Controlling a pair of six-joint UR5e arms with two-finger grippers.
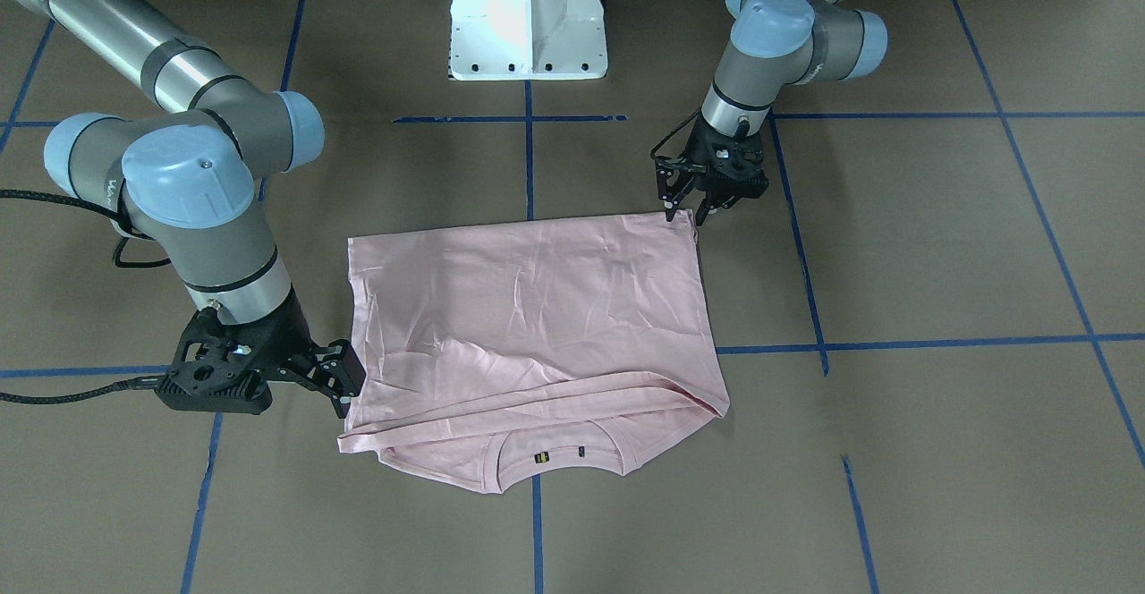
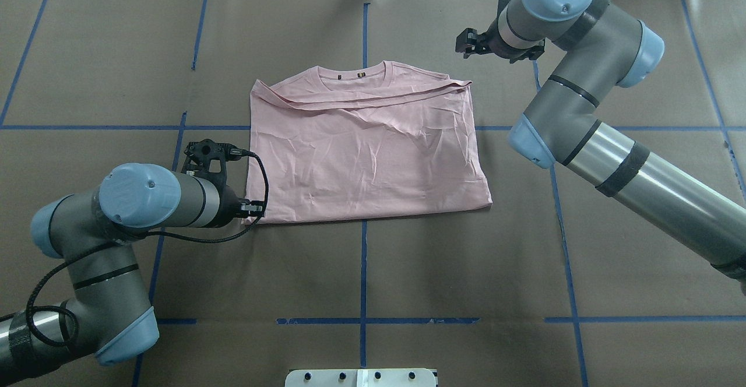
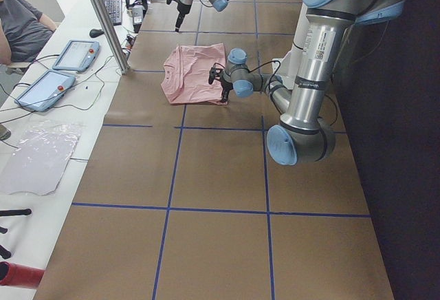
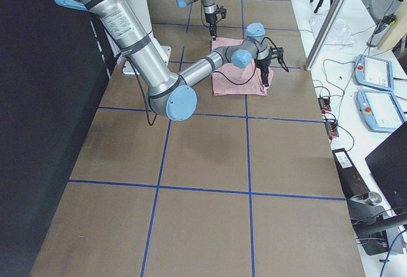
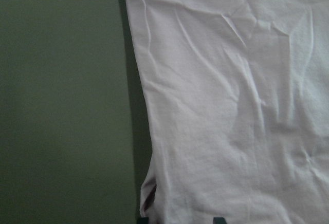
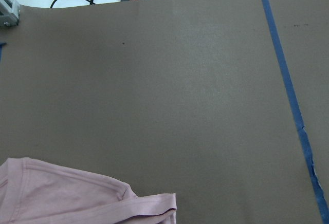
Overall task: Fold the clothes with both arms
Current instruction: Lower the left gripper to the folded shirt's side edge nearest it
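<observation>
Creased pale pink T-shirt [image 2: 367,154] lies folded on the counter [image 2: 116,55], collar at 12 o'clock overhead; left fingers [image 1: 668,196] spread, empty, at its 7 o'clock corner; right fingers [image 1: 347,375] wide open, empty.

Bare counter [image 2: 361,270] stretches wide between the T-shirt [image 2: 367,148] and the white pedestal [image 1: 528,30], and out to either side. The left pincer [image 1: 686,215] crowds the shirt's left hem corner. The right pincer [image 1: 347,393] hangs beside its right shoulder end, and the right forearm [image 2: 641,183] slants over the right side.

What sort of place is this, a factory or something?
Probably a robotics lab: a left arm and right arm over a table gridded with blue tape, plus control tablets and an operator alongside.
</observation>
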